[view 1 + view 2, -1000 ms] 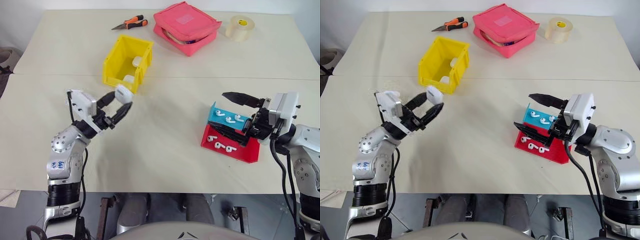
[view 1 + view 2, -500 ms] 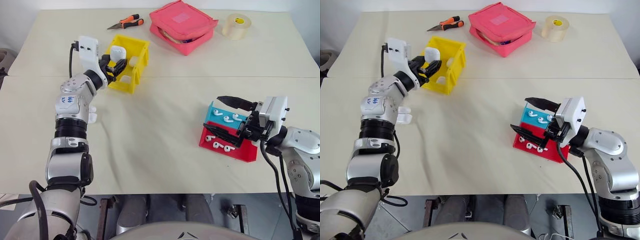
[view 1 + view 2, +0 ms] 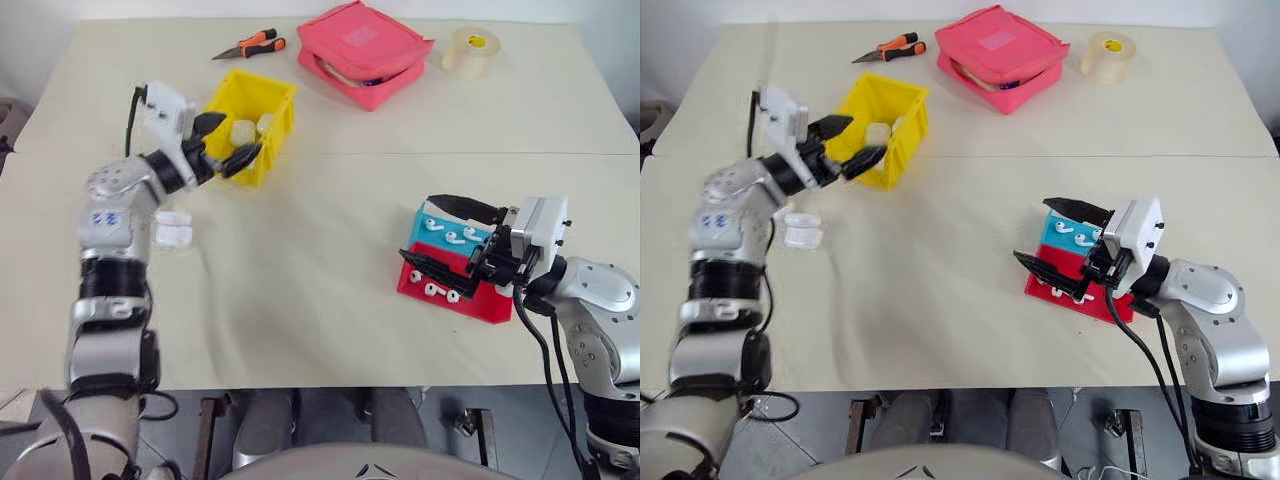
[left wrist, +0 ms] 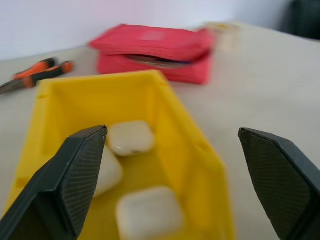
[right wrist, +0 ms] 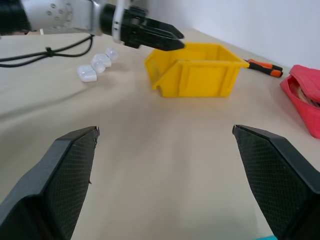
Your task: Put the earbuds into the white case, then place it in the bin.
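Note:
The yellow bin [image 3: 281, 122] stands at the back left with three white cases [image 4: 131, 137] lying inside it. My left gripper [image 3: 232, 141] hovers at the bin's near-left corner, open and empty, its fingers [image 4: 80, 165] spread over the bin's opening. Several earbuds [image 3: 447, 236] lie in a blue tray and a red tray [image 3: 494, 308] at the right. My right gripper [image 3: 441, 238] hangs open and empty just above those trays. More white cases [image 3: 172, 229] rest on the table beside my left arm.
A pink zippered pouch [image 3: 365, 50], orange-handled pliers [image 3: 252, 44] and a roll of tape [image 3: 471, 53] lie along the back of the table. A seam between two tabletops runs across under the near end of the bin.
My left gripper carried a white case up and forward to the bin, then opened and let it go into the bin. The right arm has kept still.

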